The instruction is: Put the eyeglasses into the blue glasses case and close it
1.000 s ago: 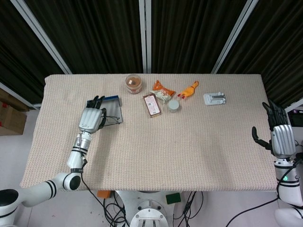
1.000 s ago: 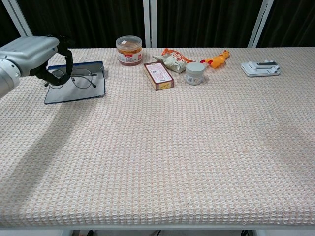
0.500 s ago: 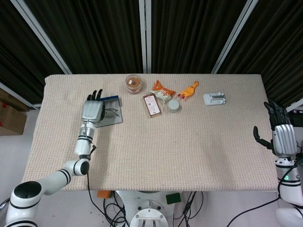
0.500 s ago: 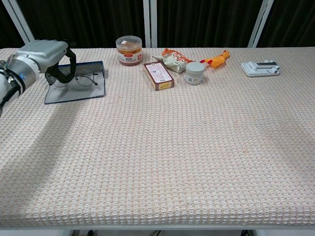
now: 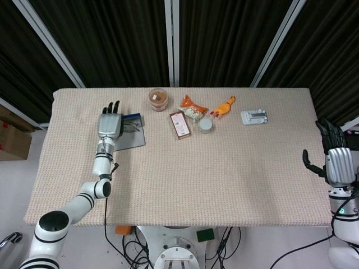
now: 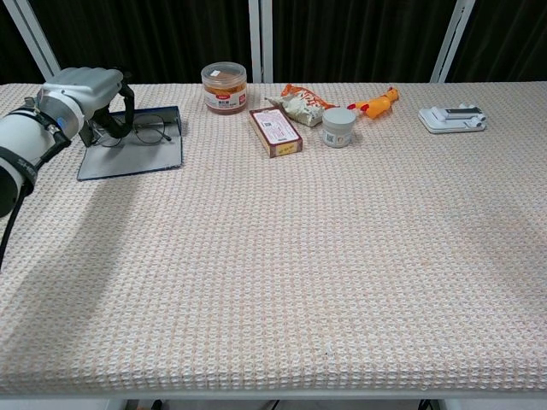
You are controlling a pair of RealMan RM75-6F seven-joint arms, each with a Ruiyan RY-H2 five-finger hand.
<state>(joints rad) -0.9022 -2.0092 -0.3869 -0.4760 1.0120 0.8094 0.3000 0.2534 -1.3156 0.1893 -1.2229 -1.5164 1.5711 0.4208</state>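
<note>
The blue glasses case (image 6: 137, 156) lies open and flat at the table's far left, also seen from the head view (image 5: 133, 137). Thin-framed eyeglasses (image 6: 147, 131) sit over the case's far half, lenses toward the right (image 5: 130, 126). My left hand (image 6: 85, 90) hovers over the case's left end with its fingers curled down around the left part of the glasses, gripping them (image 5: 110, 124). My right hand (image 5: 335, 162) hangs beyond the table's right edge, fingers spread and holding nothing; the chest view does not show it.
Along the far edge stand a lidded snack jar (image 6: 225, 87), a brown box (image 6: 275, 131), a snack bag (image 6: 297, 102), a small white tub (image 6: 338, 126), a yellow rubber chicken (image 6: 376, 102) and a white device (image 6: 452, 118).
My left hand has shifted toward the table's far edge, carrying the glasses a little further over the case. My right hand has barely moved.
</note>
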